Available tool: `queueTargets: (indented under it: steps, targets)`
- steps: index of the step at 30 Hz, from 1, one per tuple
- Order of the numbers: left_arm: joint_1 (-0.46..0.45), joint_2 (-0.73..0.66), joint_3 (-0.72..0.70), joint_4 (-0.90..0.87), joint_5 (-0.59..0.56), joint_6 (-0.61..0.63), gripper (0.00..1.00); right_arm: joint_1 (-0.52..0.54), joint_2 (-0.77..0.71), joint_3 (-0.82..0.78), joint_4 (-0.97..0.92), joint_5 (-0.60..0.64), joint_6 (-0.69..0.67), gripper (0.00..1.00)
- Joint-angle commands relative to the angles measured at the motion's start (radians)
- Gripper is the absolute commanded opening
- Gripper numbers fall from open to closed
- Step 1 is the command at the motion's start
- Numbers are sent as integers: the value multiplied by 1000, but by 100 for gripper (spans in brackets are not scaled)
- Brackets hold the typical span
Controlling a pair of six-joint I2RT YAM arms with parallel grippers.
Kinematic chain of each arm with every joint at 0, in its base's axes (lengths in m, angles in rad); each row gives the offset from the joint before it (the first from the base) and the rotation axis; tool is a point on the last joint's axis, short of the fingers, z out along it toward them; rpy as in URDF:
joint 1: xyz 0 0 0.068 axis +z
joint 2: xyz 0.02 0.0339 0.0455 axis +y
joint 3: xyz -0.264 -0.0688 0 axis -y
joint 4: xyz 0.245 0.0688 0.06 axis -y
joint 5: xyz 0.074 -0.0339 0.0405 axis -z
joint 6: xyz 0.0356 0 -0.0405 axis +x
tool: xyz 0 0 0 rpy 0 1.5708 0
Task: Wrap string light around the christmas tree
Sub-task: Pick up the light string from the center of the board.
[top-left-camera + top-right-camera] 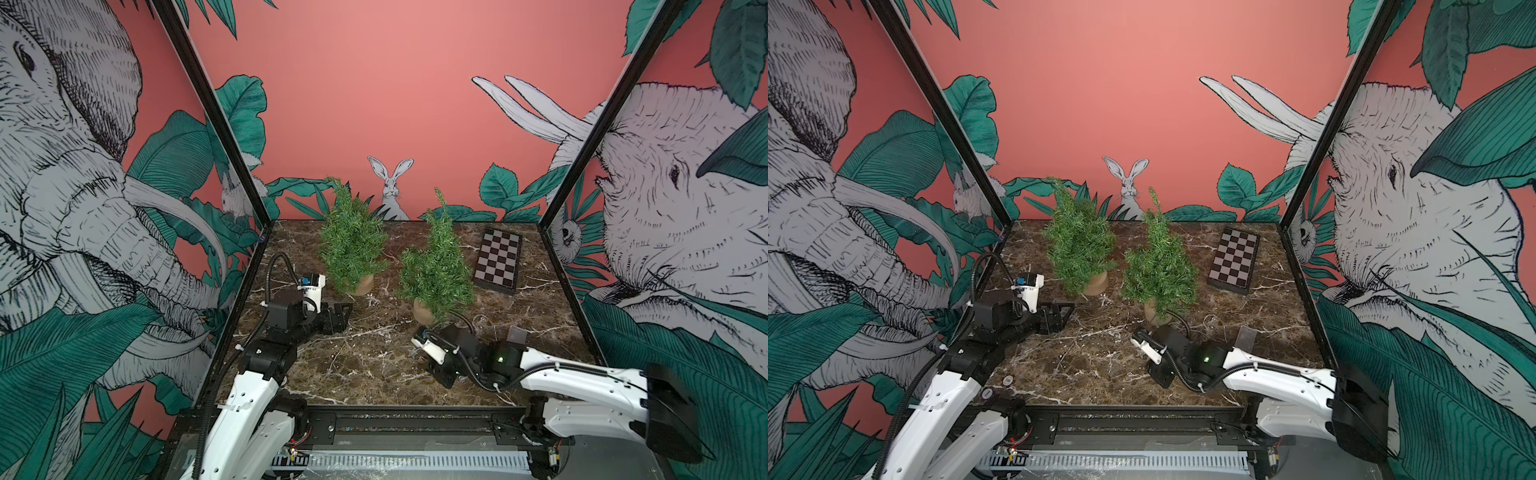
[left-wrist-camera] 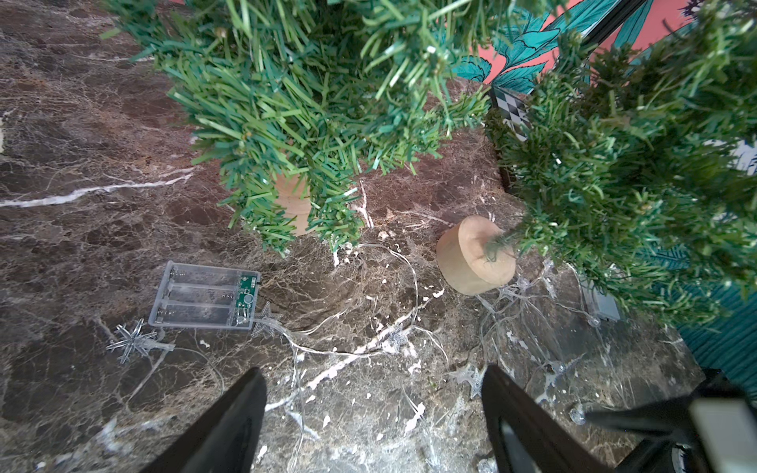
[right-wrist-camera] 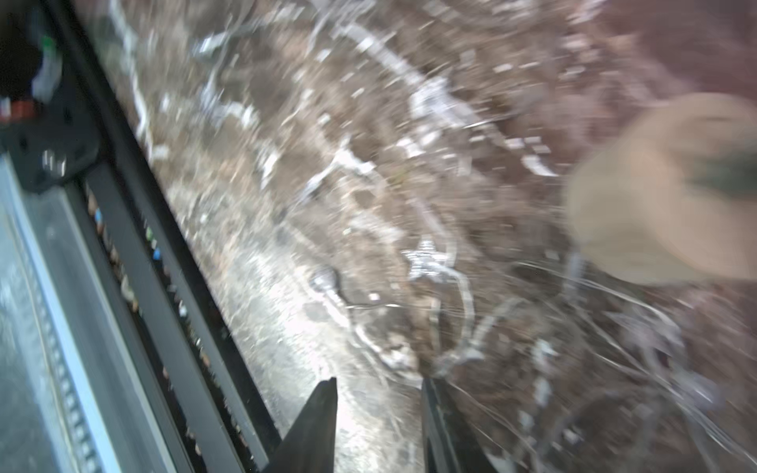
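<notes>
Left wrist view: string light [image 2: 352, 327] loose on counter [image 2: 82, 172], six o'clock of both trees. Left tool [image 2: 372, 413] wide, empty; right tool [image 3: 379, 403] partly open, seemingly empty. Pickup step; next needs pinching wire.

The left gripper [image 2: 372, 413] hangs low over the bench [image 1: 374, 361], jaws spread wide with nothing between them. The right gripper [image 3: 379, 413] points down at the bench, jaws partly apart, its wrist view blurred.

Glossy brown marble table [image 2: 102, 143]; clear plastic battery box [image 2: 205, 295]; matt wooden tree base [image 2: 475, 258].
</notes>
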Motion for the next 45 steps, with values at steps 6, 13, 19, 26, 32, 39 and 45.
queueTargets:
  steps: [6, 13, 19, 26, 32, 39, 45]
  targets:
    - [-1, -1, 27, -16, -7, 9, 84, 115, 196, 101, 37, 63, -163, 40]
    - [-1, -2, 26, -15, -3, 9, 84, 118, 279, 141, 6, 147, -232, 34]
    - [-1, -2, 27, -15, -4, 8, 84, 119, 325, 147, -4, 168, -254, 34]
    - [0, -1, 25, -15, -2, 9, 84, 118, 368, 161, 11, 134, -271, 34]
    - [0, 0, 27, -15, -2, 11, 84, 119, 415, 172, 33, 143, -289, 33]
    - [-1, 0, 26, -13, -2, 11, 84, 119, 464, 195, 53, 150, -298, 26]
    - [0, 0, 26, -13, -2, 11, 84, 118, 482, 213, 52, 140, -306, 15]
